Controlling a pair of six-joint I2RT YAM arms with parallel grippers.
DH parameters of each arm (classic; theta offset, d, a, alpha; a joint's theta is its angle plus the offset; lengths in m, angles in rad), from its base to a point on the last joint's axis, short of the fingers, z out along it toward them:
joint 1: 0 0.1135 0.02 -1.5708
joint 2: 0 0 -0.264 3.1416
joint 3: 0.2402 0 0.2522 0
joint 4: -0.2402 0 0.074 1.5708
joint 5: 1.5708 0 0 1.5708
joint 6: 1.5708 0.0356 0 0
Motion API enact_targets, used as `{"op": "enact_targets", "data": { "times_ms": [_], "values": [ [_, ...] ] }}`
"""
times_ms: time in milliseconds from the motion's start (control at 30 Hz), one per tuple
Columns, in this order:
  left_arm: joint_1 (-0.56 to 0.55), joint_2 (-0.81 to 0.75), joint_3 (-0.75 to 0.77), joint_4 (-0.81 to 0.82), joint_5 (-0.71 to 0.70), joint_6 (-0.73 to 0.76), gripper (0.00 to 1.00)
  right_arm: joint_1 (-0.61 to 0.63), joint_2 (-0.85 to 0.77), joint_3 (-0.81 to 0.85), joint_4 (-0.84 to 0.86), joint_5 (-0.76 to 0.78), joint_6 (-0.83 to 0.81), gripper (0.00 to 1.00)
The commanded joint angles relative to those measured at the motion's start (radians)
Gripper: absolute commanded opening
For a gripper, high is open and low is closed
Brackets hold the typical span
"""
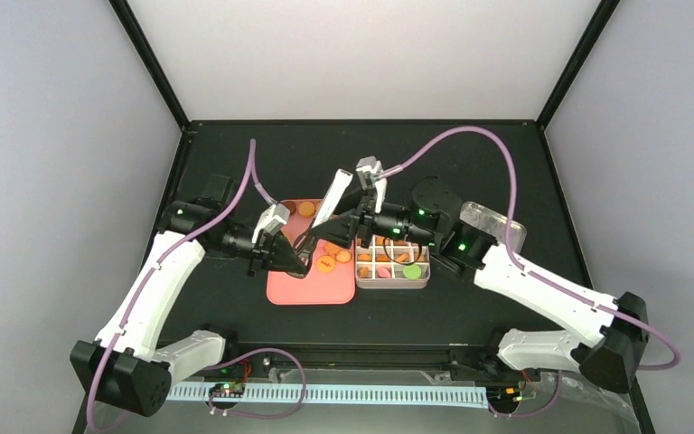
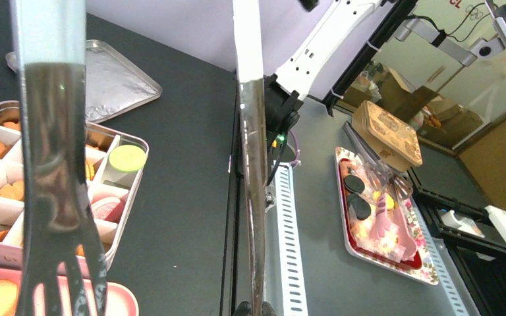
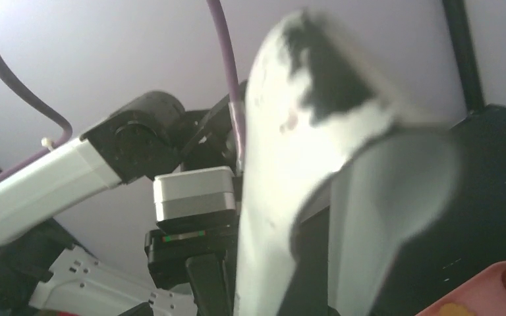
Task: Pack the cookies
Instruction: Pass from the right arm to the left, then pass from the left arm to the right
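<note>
Seen from above, the metal tongs with white handle ends slant in the air over the flat pink plastic tray; the left gripper sits at their lower end and the right gripper just beside their upper half. That view also shows where the cookies lie: a few small flat orange discs are loose on the pink tray; the rest sit in the divided tin box just beside the tray's right edge, with a green one in its near right cell; a silver foil lid lies behind the right arm.

Only the left wrist camera shows the grip; both tong arms rise from the bottom of its frame, where the left claw is clenched on one of them. It also shows orange, pink and green cookies in the box cells.

The right wrist camera is filled by a blurred white handle, with a corner of the pink tray; its own fingers cannot be made out, so whether that claw is released or gripping cannot be told.
</note>
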Motion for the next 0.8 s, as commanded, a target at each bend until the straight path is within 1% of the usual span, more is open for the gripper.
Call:
{"op": "enact_targets", "data": {
  "times_ms": [0, 267, 367, 500, 767],
  "values": [
    [0.002, -0.024, 0.042, 0.008, 0.053, 0.012, 0.01, -0.019, 0.067, 0.057, 0.041, -0.151, 0.022, 0.78],
    [0.002, -0.028, 0.051, -0.022, 0.027, 0.052, 0.02, -0.092, 0.140, 0.093, 0.068, -0.331, 0.055, 0.65],
    [0.002, -0.027, 0.049, -0.021, 0.020, 0.057, 0.02, -0.093, 0.169, 0.119, 0.052, -0.395, 0.046, 0.62],
    [0.002, -0.025, 0.046, -0.021, 0.009, 0.062, 0.02, -0.094, 0.193, 0.136, 0.078, -0.465, 0.062, 0.56],
    [0.002, -0.024, 0.048, -0.026, -0.015, 0.076, 0.02, -0.093, 0.228, 0.186, 0.066, -0.553, 0.055, 0.47]
  ]
}}
